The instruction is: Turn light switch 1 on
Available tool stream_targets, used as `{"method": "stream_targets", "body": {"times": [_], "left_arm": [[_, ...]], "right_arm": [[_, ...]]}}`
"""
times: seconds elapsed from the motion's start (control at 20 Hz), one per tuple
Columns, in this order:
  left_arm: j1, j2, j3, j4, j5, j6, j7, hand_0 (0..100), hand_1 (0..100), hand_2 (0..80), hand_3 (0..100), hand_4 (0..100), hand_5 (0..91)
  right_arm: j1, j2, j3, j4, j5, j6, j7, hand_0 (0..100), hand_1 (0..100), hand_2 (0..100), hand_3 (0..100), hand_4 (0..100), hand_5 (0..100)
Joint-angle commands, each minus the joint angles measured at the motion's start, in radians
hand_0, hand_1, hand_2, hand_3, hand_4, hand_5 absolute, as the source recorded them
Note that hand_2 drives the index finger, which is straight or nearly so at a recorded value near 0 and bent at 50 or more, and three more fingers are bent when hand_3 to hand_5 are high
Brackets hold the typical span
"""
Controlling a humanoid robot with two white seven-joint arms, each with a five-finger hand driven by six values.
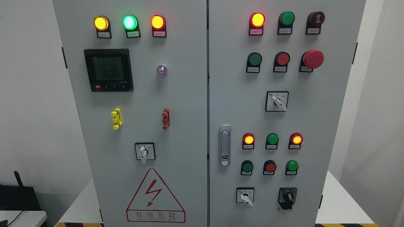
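Observation:
A grey two-door electrical cabinet [176,132] fills the head view. Its right door carries rows of lamps and push buttons: a lit red lamp [257,20] at the top, a green button [254,59] and a red button [282,59] below it, then a lower row with a green button [247,167], a red button [270,167] and a green button [292,165]. Small labels sit under each, too small to read, so I cannot tell which one is switch 1. Neither of my hands shows in the frame.
A red mushroom stop button [313,58] juts out at the upper right. Rotary selectors [276,101] [245,195] [287,197] [145,152] and a door handle [224,145] stick out. The left door has a meter [108,70] and a warning triangle [155,197].

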Motion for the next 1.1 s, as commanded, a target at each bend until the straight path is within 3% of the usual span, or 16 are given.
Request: {"method": "stream_targets", "body": {"times": [0.0, 0.05, 0.15, 0.35, 0.5, 0.65, 0.9, 1.05], "left_arm": [[-0.029, 0.026, 0.119, -0.294, -0.023, -0.053, -0.086, 29, 11, 17.8, 44, 56, 22.4], [-0.037, 0.026, 0.119, -0.297, -0.021, -0.054, -0.126, 26, 15, 18.2, 45, 56, 24.6], [-0.041, 0.026, 0.111, -0.306, -0.02, -0.077, -0.146, 23, 18, 18.3, 46, 57, 25.9], [-0.043, 0.031, 0.092, -0.362, -0.017, -0.147, -0.146, 19, 22, 22.7, 50, 59, 32.4], [-0.058, 0.034, 0.056, -0.431, -0.015, -0.152, -0.149, 17, 24, 26.6, 55, 62, 44.3], [-0.077, 0.054, -0.003, -0.468, -0.014, -0.152, -0.149, 15, 26, 30.2, 57, 64, 50.3], [-0.101, 0.055, -0.131, -0.499, -0.015, -0.152, -0.138, 12, 30, 33.4, 58, 65, 52.0], [-0.133, 0.048, -0.198, -0.499, -0.017, -0.146, -0.105, 9, 34, 36.1, 59, 66, 55.2]], "right_arm": [[0.0, 0.0, 0.02, 0.0, -0.026, 0.0, 0.0, 12, 39, 0, 0, 0, 0], [0.0, 0.0, 0.02, 0.0, -0.026, 0.0, 0.0, 12, 39, 0, 0, 0, 0], [0.0, 0.0, 0.02, 0.0, -0.026, 0.0, 0.0, 12, 39, 0, 0, 0, 0], [0.0, 0.0, 0.02, 0.0, -0.026, 0.0, 0.0, 12, 39, 0, 0, 0, 0], [0.0, 0.0, 0.02, 0.0, -0.026, 0.0, 0.0, 12, 39, 0, 0, 0, 0], [0.0, 0.0, 0.02, 0.0, -0.026, 0.0, 0.0, 12, 39, 0, 0, 0, 0], [0.0, 0.0, 0.02, 0.0, -0.026, 0.0, 0.0, 12, 39, 0, 0, 0, 0], [0.0, 0.0, 0.02, 0.0, -0.026, 0.0, 0.0, 12, 39, 0, 0, 0, 0]]}}
